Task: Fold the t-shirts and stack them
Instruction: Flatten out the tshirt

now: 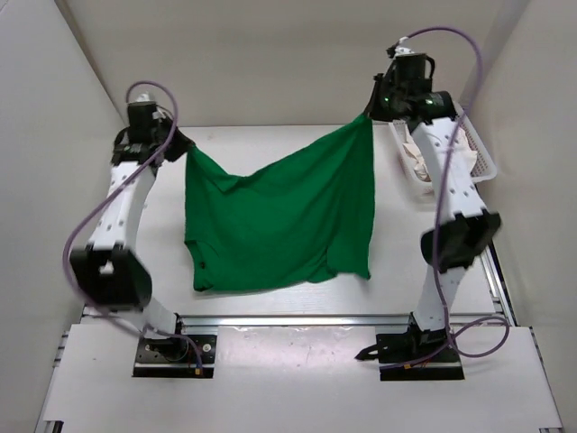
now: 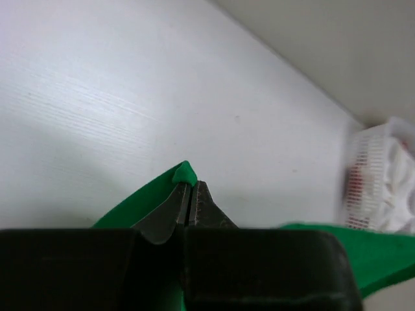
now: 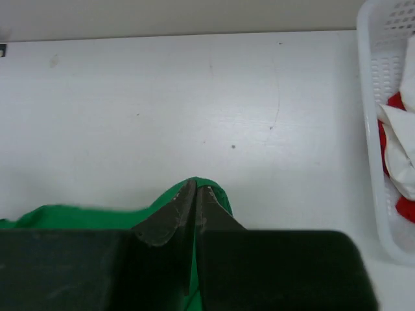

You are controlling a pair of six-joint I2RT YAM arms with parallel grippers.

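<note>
The bright green t-shirt (image 1: pixel 279 221) hangs spread between my two arms above the table, its lower edge draped down toward the near side. My left gripper (image 1: pixel 183 144) is shut on the shirt's left top corner, a green tip (image 2: pixel 184 173) poking out past the fingers. My right gripper (image 1: pixel 368 115) is shut on the right top corner, held higher; green cloth (image 3: pixel 194 184) wraps over its fingertips. A white t-shirt (image 3: pixel 399 139) and a red t-shirt (image 3: pixel 397 103) lie crumpled in the basket at the right.
The white mesh basket (image 1: pixel 482 153) stands at the table's far right, close behind the right arm. White walls enclose the table on the left, back and right. A metal rail (image 1: pixel 297 317) runs along the near edge.
</note>
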